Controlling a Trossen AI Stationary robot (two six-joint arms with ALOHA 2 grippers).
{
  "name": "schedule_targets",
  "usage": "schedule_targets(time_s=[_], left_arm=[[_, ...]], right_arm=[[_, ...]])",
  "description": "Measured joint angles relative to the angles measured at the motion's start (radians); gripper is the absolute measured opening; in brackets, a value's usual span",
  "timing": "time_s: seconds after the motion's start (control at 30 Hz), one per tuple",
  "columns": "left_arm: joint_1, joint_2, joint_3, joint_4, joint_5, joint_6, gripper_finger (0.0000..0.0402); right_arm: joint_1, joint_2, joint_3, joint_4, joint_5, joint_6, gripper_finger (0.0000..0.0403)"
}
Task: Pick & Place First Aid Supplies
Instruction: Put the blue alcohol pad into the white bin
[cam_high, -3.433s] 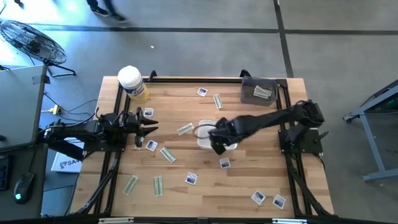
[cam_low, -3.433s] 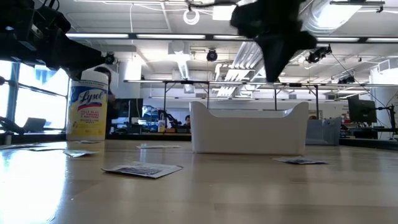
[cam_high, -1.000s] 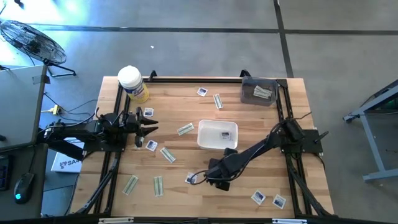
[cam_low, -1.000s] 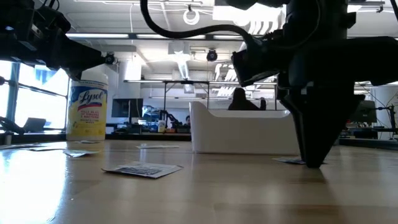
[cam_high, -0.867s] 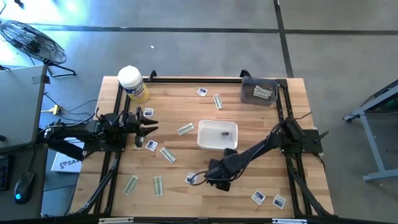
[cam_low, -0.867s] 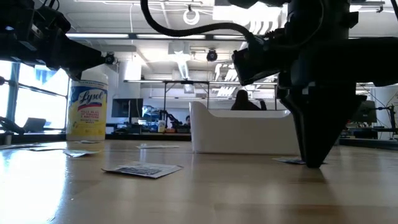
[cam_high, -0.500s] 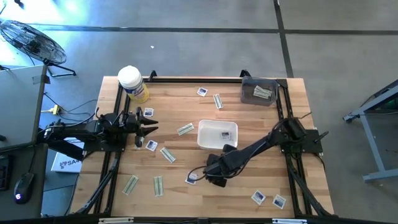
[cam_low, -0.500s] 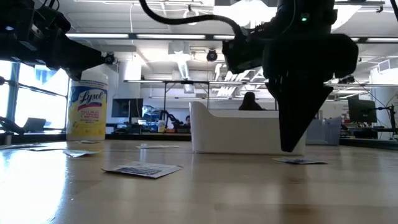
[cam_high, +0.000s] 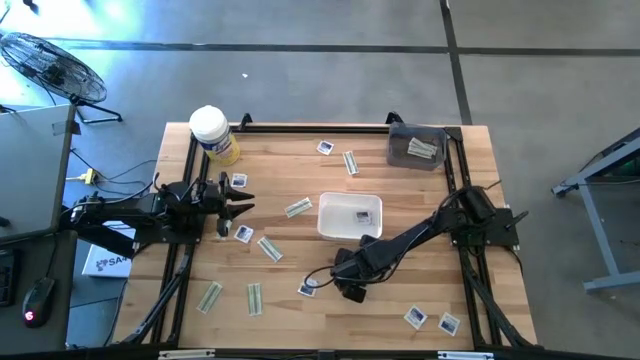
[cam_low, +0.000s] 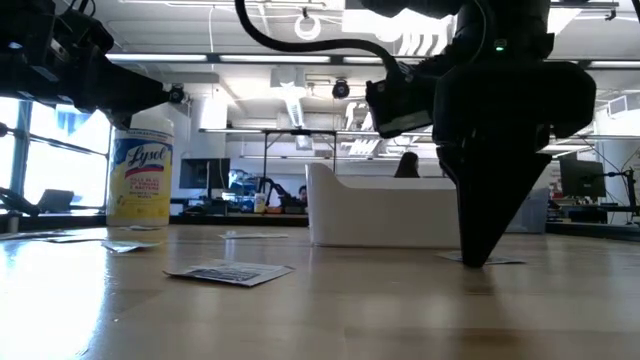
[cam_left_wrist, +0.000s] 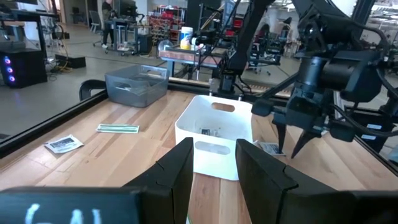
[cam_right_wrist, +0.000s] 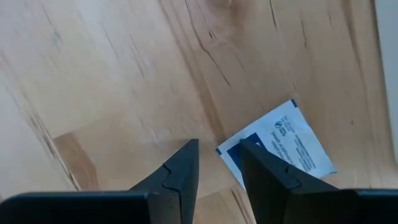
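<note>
Small white-and-blue packets and pale strips, the first aid supplies, lie scattered flat on the wooden table (cam_high: 290, 250). One packet (cam_high: 362, 215) lies in the white tray (cam_high: 326, 218). My right gripper (cam_right_wrist: 219, 149) is open and points down just in front of the tray. A square packet (cam_right_wrist: 280, 146) has one corner between the fingertips, and the rest lies past one finger. In the low view the gripper's tip (cam_low: 475, 260) is down at that packet (cam_low: 500, 260). My left gripper (cam_left_wrist: 213, 152) waits open at the table's left side, with nothing between its fingers. My right gripper comes from above, pointing down, with its fingertips (cam_right_wrist: 245, 149) on either side of the packet's corner (cam_right_wrist: 227, 151). The packet lies flat on the table. I cannot tell whether the fingers touch it.
A yellow canister (cam_high: 213, 133) stands at the far left corner. A grey bin (cam_high: 417, 147) holding strips sits at the far right. Another packet (cam_high: 307, 288) lies left of my right gripper, and two more (cam_high: 430, 320) lie near the front right. Black rails border the table.
My right gripper has risen a little off the table, shifted slightly toward the table's left edge, and come down again at the packet's corner. The packet lies where it was.
</note>
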Motion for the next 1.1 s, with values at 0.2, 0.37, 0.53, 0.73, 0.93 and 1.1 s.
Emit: schedule_targets(time_s=[0.2,0.37,0.53,0.73,0.93,1.1], left_arm=[[0.000,0.000,0.000,0.000,-0.001,0.000,0.0119],[0.000,0.000,0.000,0.000,-0.001,0.000,0.0119],[0.000,0.000,0.000,0.000,-0.001,0.000,0.0119],[0.000,0.000,0.000,0.000,-0.001,0.000,0.0119],[0.000,0.000,0.000,0.000,-0.001,0.000,0.0119],[0.000,0.000,0.000,0.000,-0.001,0.000,0.0119]], right_arm=[[0.000,0.000,-0.031,0.026,-0.013,-0.034,0.0084],[-0.003,-0.001,-0.042,0.024,-0.012,-0.046,0.0042],[-0.003,0.000,-0.040,0.022,-0.013,-0.054,0.0007],[0.000,-0.011,-0.012,-0.004,-0.001,-0.062,0.0003],[0.000,-0.062,0.031,-0.045,0.008,-0.062,0.0001],[-0.006,-0.124,0.090,-0.064,0.022,-0.066,0.0001]])
